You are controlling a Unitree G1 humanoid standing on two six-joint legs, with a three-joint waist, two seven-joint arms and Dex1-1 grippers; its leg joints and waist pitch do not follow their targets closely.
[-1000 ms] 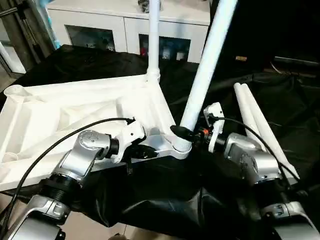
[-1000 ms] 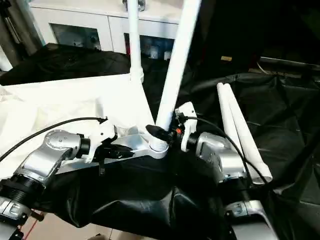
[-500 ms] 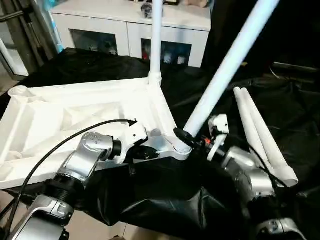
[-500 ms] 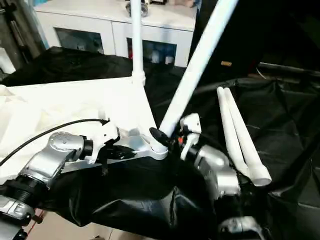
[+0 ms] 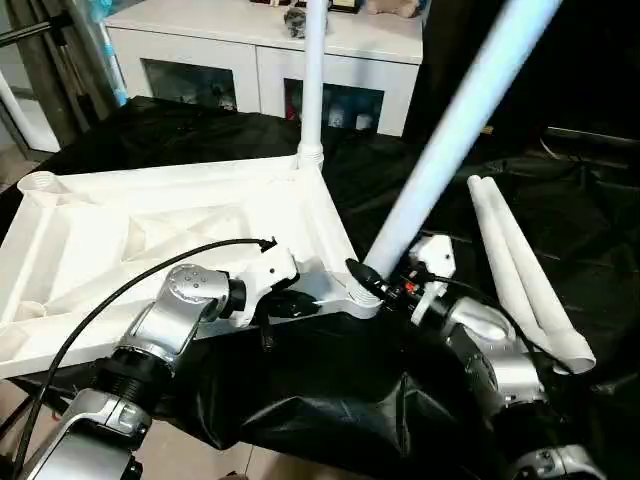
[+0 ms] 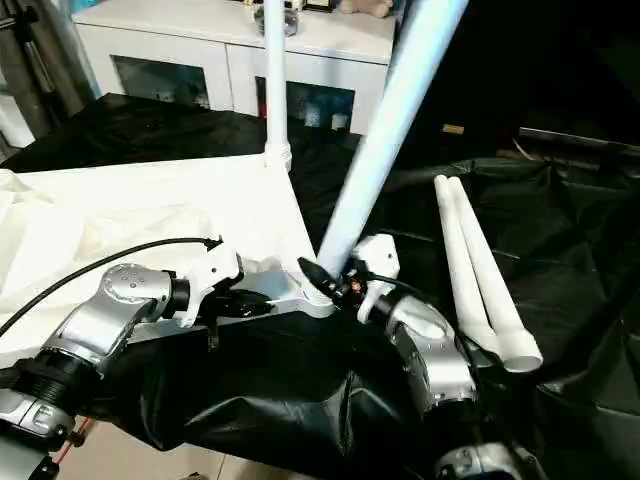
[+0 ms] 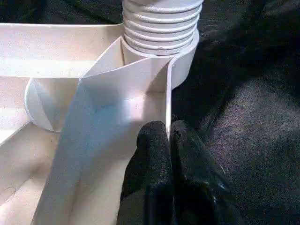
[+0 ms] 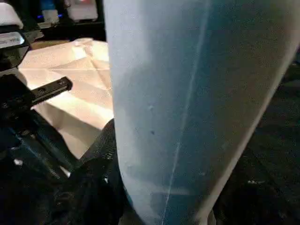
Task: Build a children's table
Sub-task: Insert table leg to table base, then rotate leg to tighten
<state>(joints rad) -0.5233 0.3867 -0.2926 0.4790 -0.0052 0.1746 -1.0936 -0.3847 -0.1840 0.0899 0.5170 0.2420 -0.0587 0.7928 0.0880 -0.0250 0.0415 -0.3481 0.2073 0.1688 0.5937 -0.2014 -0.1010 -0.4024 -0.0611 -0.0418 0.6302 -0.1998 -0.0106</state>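
Note:
The children's table top (image 5: 150,225) lies upside down on black cloth, ribbed underside up. One white leg (image 5: 313,80) stands upright in its far corner socket. A second leg (image 5: 450,130) leans to the right, its ridged end (image 7: 161,23) sitting in the near right corner socket (image 5: 362,297). My right gripper (image 5: 385,282) is shut around this leg just above the socket, with one black finger (image 8: 101,154) beside the tube (image 8: 187,108). My left gripper (image 7: 168,140) is shut on the thin rim wall of the top close to that socket.
Two loose white legs (image 5: 520,270) lie side by side on the black cloth (image 5: 330,400) to the right. A white cabinet with glass doors (image 5: 250,70) stands behind the table. The cloth's near edge hangs over the floor.
The leg in my right gripper has tilted further to the right, and my right forearm has swung lower and nearer. The left gripper has kept its pinch on the rim.

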